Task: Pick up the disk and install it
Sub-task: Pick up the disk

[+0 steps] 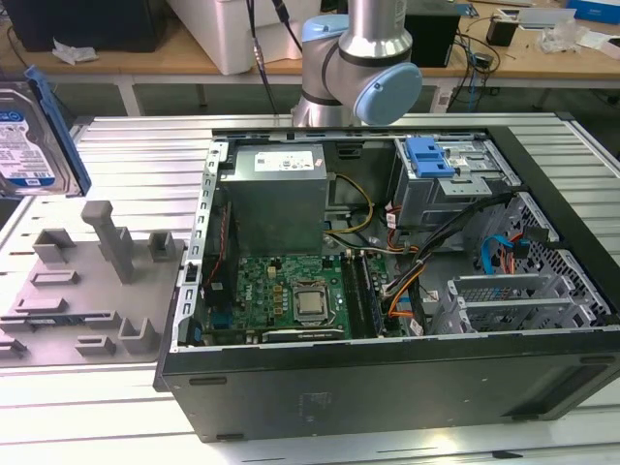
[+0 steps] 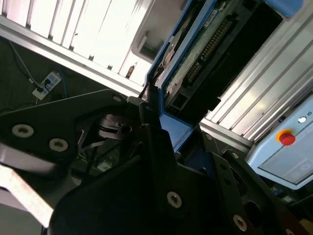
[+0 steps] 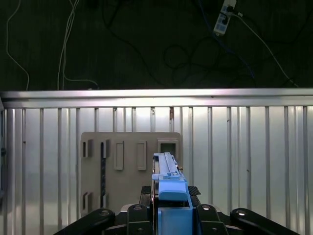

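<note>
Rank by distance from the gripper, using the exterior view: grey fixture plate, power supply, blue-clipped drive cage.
The gripper holds the disk at the exterior view's left edge.
1. grey fixture plate, left of the case.
2. power supply, inside the case, left part.
3. drive cage, farther right.

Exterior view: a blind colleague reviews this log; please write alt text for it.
A silver disk in a blue frame is at the exterior view's left edge, above a grey tray on a slatted metal table. Beside it an open computer case lies on its side, the robot arm behind it.
</note>
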